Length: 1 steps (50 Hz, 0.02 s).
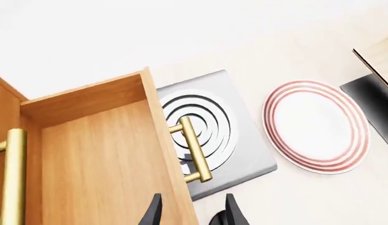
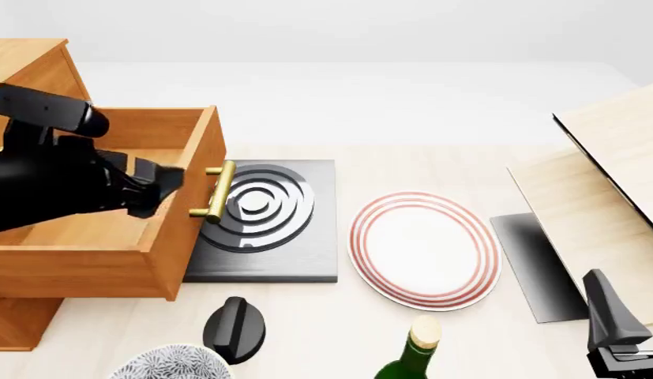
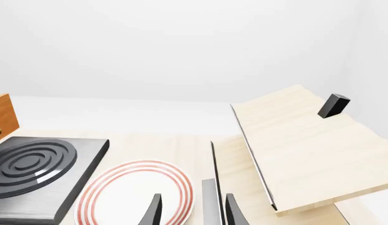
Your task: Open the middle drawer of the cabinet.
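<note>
The middle drawer stood pulled well out of the cabinet, over the hob's edge, so my left gripper hung spread and empty just behind its handle, my right gripper idle, apart.

The middle drawer stands pulled out of the cabinet at the table's left, its handle over the hotplate just to its right. A plate lies right of the hotplate, with leaning boards beyond at far right. Along the near edge sit a knob, a patterned bowl and a bottle.
</note>
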### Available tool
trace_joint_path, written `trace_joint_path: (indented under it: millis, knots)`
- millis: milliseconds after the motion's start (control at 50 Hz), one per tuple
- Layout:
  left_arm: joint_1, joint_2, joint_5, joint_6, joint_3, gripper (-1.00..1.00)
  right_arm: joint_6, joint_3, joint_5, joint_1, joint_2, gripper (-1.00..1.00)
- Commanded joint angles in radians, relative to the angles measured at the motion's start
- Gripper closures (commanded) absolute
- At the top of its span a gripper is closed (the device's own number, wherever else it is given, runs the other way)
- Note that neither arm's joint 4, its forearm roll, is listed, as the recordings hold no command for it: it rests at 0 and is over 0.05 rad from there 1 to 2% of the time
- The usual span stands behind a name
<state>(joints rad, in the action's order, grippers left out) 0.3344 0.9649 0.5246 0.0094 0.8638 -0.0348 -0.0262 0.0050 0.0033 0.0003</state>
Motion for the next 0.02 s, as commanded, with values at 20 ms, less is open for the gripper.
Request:
trace_joint_path:
  millis: [20]
  knots:
    - [0.02, -0.071, -0.001, 0.027, -0.005, -1.0, 0.008, 0.008, -0.002, 0.003, 0.0, -1.0]
